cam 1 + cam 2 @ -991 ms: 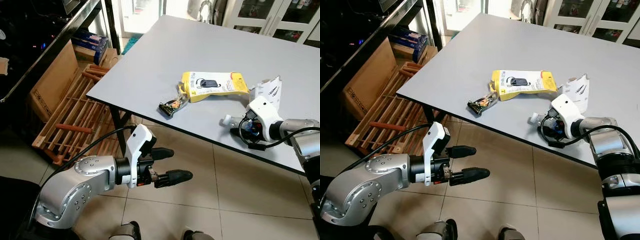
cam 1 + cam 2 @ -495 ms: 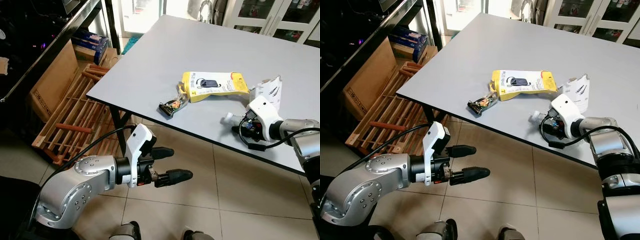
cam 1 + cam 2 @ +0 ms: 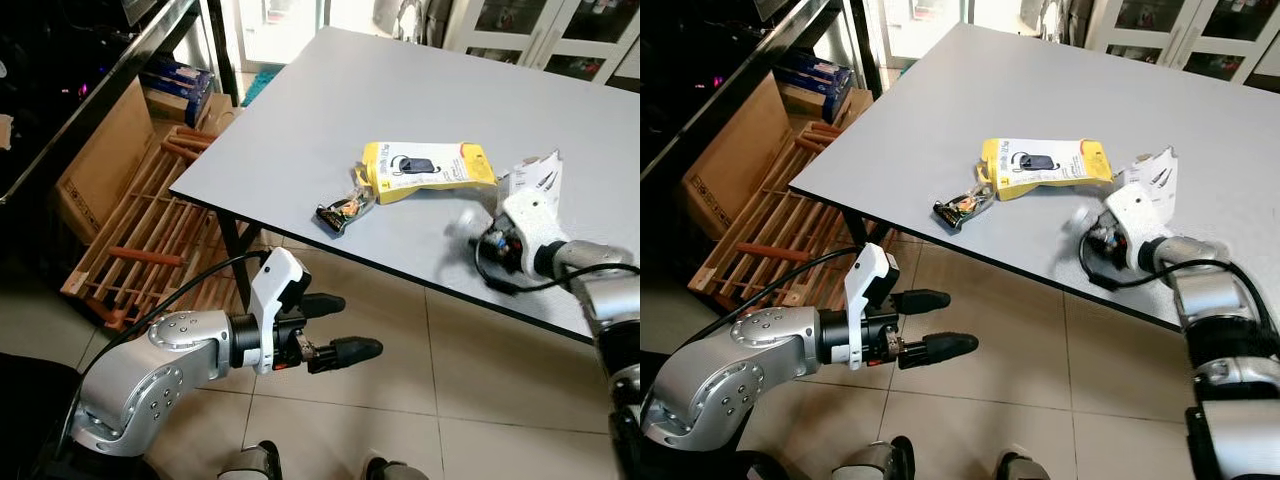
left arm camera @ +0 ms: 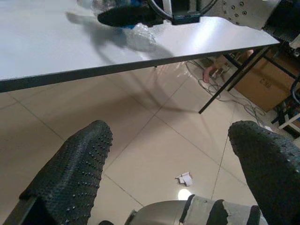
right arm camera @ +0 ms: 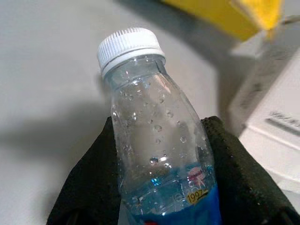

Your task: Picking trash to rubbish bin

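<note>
I've got the right gripper [image 5: 159, 187] clamped round a clear plastic bottle [image 5: 154, 154] just over the grey table [image 3: 330, 110], beside the yellow packet [image 3: 428, 168]. So the grab looks done; next I'd carry it off to a bin. Left gripper [image 3: 325, 328] hangs spread and empty above the tiled floor [image 3: 470, 380].

Two black studded fingers [image 4: 70, 173] spread wide, lower frame. Tiled floor [image 4: 154, 140] between. Grey table [image 4: 56, 42] edge above, cardboard box [image 4: 262, 84] far right.
</note>
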Controlling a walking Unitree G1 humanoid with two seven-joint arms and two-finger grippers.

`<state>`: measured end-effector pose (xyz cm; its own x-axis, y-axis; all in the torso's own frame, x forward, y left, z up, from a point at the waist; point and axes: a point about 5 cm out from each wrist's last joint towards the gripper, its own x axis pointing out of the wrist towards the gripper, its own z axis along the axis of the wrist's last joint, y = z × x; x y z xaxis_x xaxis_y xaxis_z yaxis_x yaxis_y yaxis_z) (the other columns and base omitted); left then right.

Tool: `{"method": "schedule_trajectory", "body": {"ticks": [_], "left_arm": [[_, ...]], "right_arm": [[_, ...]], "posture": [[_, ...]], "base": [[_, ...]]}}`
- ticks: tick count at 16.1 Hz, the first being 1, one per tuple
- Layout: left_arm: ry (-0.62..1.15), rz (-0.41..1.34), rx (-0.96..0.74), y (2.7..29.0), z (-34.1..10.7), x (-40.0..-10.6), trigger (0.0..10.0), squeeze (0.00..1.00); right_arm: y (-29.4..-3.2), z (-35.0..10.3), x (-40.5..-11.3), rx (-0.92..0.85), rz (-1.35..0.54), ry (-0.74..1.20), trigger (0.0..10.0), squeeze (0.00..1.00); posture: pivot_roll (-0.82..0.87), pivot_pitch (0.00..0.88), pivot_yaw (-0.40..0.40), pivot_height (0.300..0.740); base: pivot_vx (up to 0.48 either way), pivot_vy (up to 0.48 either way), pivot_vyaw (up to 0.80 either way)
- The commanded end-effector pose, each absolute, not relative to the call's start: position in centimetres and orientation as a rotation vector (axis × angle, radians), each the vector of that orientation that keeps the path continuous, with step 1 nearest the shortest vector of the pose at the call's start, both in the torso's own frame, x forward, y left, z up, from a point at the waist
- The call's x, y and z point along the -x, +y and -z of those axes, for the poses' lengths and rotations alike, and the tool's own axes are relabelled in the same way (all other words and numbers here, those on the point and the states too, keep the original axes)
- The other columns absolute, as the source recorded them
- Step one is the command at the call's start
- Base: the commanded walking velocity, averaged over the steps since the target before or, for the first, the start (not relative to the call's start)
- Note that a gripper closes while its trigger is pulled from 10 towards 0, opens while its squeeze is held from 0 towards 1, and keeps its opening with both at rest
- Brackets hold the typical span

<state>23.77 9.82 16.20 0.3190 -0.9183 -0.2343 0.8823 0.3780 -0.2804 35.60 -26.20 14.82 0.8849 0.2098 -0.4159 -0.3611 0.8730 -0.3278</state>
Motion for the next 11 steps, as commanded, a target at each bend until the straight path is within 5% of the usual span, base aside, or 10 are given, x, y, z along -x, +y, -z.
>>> {"method": "schedule_trajectory", "body": {"ticks": [1,5,11], "left_arm": [[0.385,1.185,0.091,9.7,-16.0,-23.7,10.0,0.0],[0.362,1.159,0.079,9.7,-16.0,-24.1,10.0,0.0],[0.291,1.111,0.08,9.9,-17.1,-24.9,10.0,0.0]], "right_arm": [[-25.9,-15.3,-35.7,0.357,-0.244,0.303,10.0,0.0],[-23.4,-17.8,-35.5,0.259,-0.116,0.033,10.0,0.0],[-22.5,-18.0,-33.6,0.117,0.117,-0.109,10.0,0.0]], "posture": [[0.0,0.153,0.019,0.74],[-0.01,0.14,0.028,0.74],[0.0,0.116,0.027,0.74]], "base": [[0.0,0.0,0.0],[0.0,0.0,0.0],[0.0,0.0,0.0]]}}
